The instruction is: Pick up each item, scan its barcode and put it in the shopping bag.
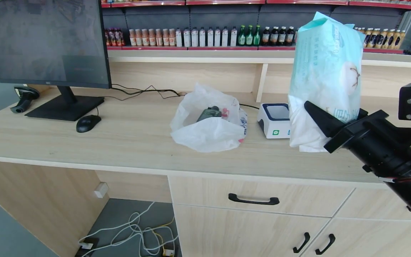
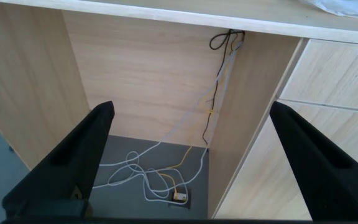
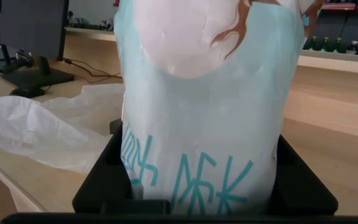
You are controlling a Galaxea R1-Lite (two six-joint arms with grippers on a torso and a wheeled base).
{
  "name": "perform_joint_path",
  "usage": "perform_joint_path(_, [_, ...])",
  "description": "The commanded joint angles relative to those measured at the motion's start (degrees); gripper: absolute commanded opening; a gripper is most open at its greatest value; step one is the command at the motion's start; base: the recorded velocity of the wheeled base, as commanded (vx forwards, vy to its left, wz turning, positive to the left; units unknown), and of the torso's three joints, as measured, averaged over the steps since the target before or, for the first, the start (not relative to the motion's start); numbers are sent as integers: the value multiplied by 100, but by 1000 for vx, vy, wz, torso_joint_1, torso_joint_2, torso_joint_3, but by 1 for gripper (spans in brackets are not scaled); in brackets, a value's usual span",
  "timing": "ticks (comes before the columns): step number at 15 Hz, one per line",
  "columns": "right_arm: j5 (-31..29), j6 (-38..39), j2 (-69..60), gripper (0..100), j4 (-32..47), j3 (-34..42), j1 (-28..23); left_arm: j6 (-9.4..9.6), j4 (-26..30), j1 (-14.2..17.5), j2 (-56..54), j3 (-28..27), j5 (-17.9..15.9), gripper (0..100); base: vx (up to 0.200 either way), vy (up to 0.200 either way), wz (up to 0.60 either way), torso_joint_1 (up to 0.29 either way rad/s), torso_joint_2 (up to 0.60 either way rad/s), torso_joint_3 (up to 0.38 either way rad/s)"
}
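Raised right pincer (image 1: 335,109) clamped, left pincer (image 2: 191,112) spread

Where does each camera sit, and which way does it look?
Head view: on the head, facing forward and down at the counter and shopping bag; right end effector grips a package.
Left wrist view: on that wrist, facing floor cables under the counter; open left end effector shows.
Right wrist view: on that wrist, facing the package between its fingers.
Head and right wrist share package and shopping bag.
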Motion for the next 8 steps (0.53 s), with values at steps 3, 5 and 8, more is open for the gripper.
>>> perform_joint_path(3, [-91, -17, 5, 0, -9, -119, 153, -8, -1, -1, -2, -1, 0, 100, 200, 0, 0, -15, -4, 2])
perform_joint_path(5, [-266, -8, 32, 0, -9, -172, 249, 1, -1, -1, -2, 7, 0, 100, 100, 0, 0, 1, -1, 6])
perform_joint_path(8, [-284, -8, 199, 0, -9, -374, 241, 1, -9, -1, -2, -1, 0, 100, 0, 0, 0, 0, 0, 0])
